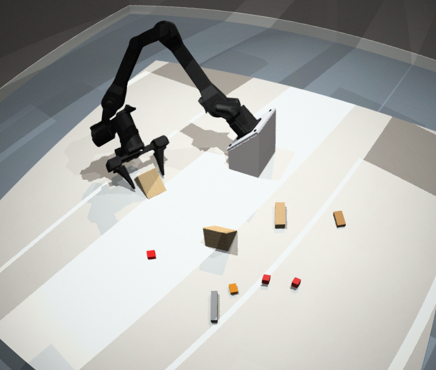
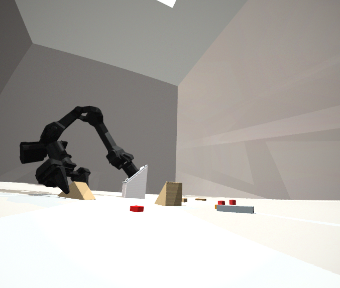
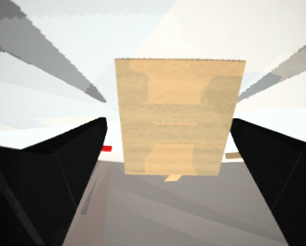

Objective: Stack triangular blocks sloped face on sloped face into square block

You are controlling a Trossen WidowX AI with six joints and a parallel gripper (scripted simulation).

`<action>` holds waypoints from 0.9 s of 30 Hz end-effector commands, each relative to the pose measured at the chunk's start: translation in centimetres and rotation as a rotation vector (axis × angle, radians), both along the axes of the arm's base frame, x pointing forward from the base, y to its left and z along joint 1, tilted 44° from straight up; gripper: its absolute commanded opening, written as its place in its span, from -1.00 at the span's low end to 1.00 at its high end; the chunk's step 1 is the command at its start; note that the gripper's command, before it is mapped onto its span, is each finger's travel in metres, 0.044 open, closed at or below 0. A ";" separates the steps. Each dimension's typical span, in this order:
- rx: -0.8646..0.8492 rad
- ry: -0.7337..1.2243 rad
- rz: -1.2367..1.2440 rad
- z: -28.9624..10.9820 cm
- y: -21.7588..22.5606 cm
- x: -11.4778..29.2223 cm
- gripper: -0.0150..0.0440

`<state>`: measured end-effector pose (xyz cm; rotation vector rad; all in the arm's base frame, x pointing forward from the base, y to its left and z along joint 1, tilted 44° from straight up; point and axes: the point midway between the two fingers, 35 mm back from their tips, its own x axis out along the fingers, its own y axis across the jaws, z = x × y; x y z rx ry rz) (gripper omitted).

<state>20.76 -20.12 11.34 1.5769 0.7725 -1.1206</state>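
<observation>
A light wooden triangular block lies on the table at the left, its sloped face up. My gripper is open and low over it, with one finger on each side of the block and a narrow gap to each. Nothing is between the fingers but this block, which rests on the table. The second triangular block is darker wood. It stands apart near the middle of the table, well to the right of the gripper.
The arm's grey base stand is behind the blocks. A red cube, two more red cubes, an orange cube, a grey bar and two tan bricks lie scattered in front and to the right.
</observation>
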 end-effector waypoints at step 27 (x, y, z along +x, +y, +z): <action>0.000 0.000 0.000 0.0 0.0 0.0 0.13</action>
